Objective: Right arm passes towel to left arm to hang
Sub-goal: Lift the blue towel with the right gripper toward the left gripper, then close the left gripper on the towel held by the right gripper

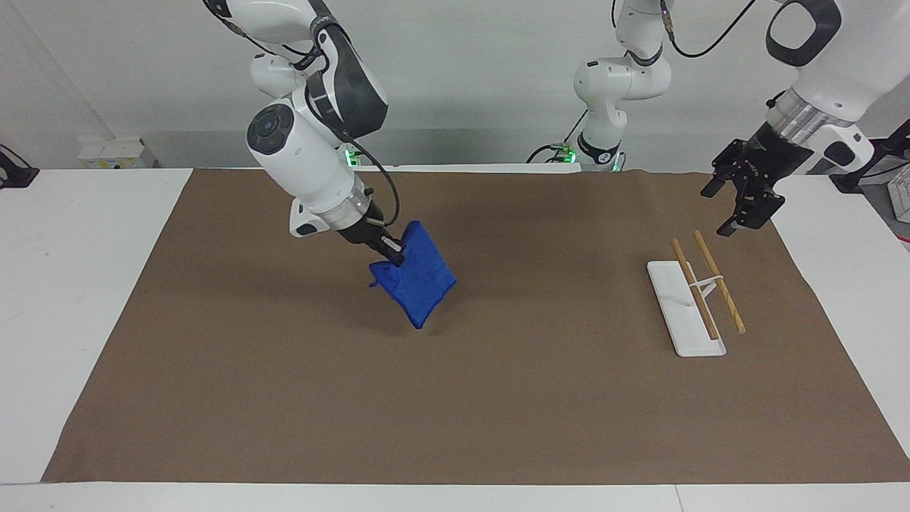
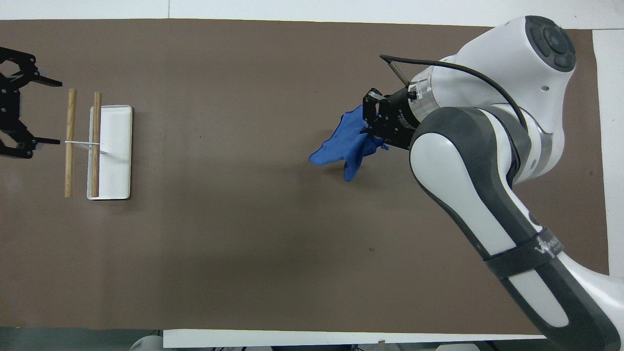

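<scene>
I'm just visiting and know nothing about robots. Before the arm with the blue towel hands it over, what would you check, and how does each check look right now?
1. Right claw shut on the towel: ok, it pinches one edge.
2. Towel clear of the brown mat: ok, it hangs in the air with its shadow below.
3. Left claw open to receive: ok, its fingers stand spread, empty.
4. The two claws close enough to pass: not ok, the left claw hangs over the mat's edge by the rack, well apart from the towel.
5. Rack upright with both wooden bars bare: ok.
6. A free towel edge for the left claw to take: ok, the cloth hangs spread out.
</scene>
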